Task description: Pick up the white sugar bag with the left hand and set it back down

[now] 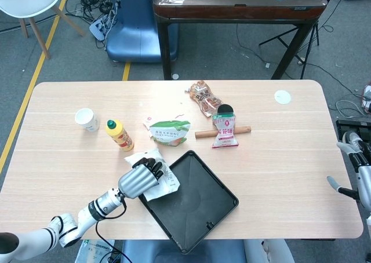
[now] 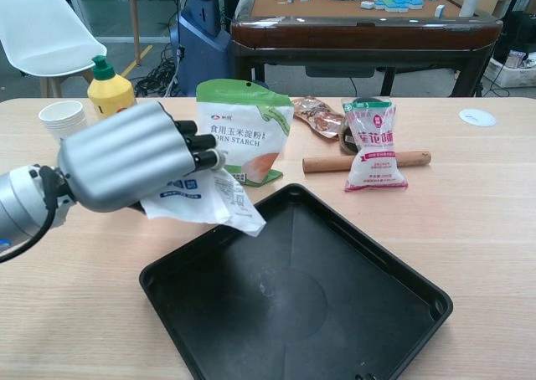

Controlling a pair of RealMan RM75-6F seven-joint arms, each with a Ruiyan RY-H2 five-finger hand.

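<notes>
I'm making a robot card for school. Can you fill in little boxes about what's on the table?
left hand: holds the sugar bag
sugar bag: at the tray's left corner, one end over its rim
right hand: off the table's right edge, holds nothing
behind tray: starch bag, pink bag, stick
far left: yellow bottle, cup

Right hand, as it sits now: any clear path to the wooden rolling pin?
Probably yes. The right hand sits off the table's right edge, and bare tabletop lies between it and the wooden rolling pin.

Light wood table (image 1: 278,159): black tray (image 1: 191,202), starch bag (image 1: 169,131), yellow bottle (image 1: 119,134), paper cup (image 1: 86,119), rolling pin (image 1: 203,134), pink packet (image 1: 224,131).
</notes>
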